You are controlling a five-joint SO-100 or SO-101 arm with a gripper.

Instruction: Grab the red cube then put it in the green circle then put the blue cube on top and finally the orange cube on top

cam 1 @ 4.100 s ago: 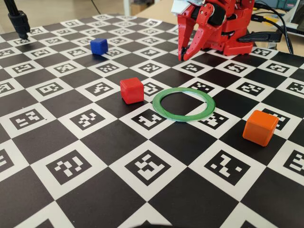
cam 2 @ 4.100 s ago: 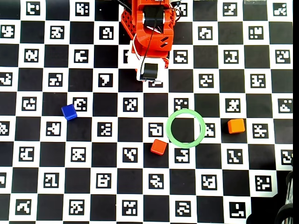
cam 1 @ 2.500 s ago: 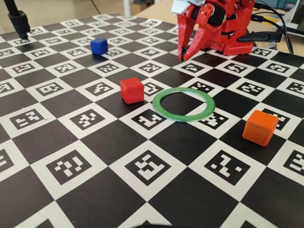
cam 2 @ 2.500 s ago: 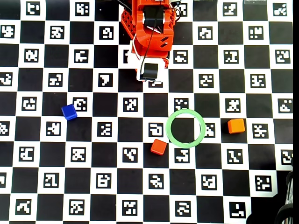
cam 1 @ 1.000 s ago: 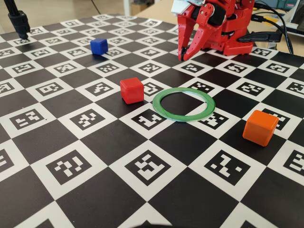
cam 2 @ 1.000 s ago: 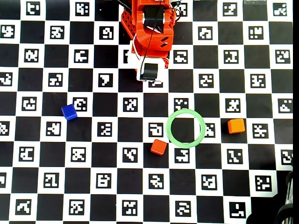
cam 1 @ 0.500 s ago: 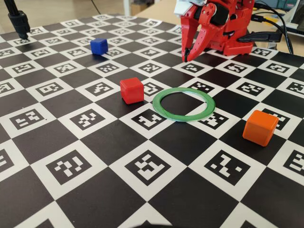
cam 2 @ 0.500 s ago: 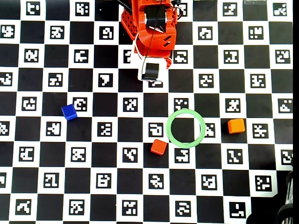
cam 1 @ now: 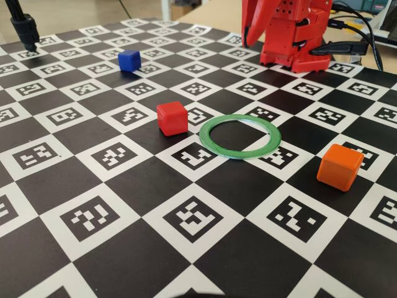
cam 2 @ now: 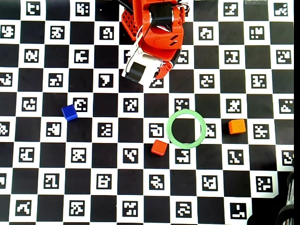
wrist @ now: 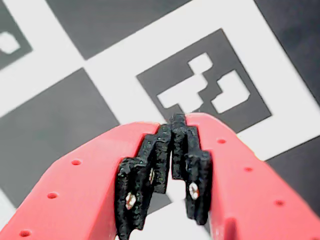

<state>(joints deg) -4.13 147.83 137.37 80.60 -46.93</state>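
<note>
The red cube (cam 1: 172, 117) (cam 2: 159, 147) rests on the checkered board just left of the green circle (cam 1: 239, 155) (cam 2: 186, 111), which has nothing inside it. The blue cube (cam 1: 129, 60) (cam 2: 69, 112) sits far off to the left. The orange cube (cam 1: 339, 166) (cam 2: 237, 126) lies to the right of the ring. My gripper (wrist: 172, 122) (cam 2: 161, 72) hangs near the arm's base, well away from all three cubes. In the wrist view its black pads meet at the tips with nothing between them, above a marker square. The fixed view does not show the fingertips.
The red arm base (cam 1: 291, 37) stands at the board's far edge with cables (cam 1: 363, 34) to its right. A black stand (cam 1: 23, 28) rises at the far left corner. A dark object (cam 2: 287, 213) sits at the overhead view's bottom right.
The arm has lifted and turned: the gripper rose out of the fixed view's top, and in the overhead view the wrist swung to the left. The cubes and ring stayed put.
</note>
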